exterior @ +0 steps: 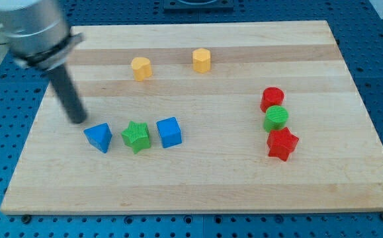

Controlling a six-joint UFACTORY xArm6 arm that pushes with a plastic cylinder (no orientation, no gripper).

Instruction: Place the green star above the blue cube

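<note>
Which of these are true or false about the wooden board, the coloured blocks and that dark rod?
1. The green star sits between two blue blocks. True: the blue triangle is at its left in the view, the blue cube at its right.
2. The green star is already above the blue cube. False: it is beside the cube, in the same row.
3. My tip touches the green star. False: it stands apart, up and to the view's left of the blue triangle.
4. Two yellow blocks lie near the view's top. True.
5. The green round block sits between two red blocks. True.
6. The board holds only five blocks. False: eight.
</note>
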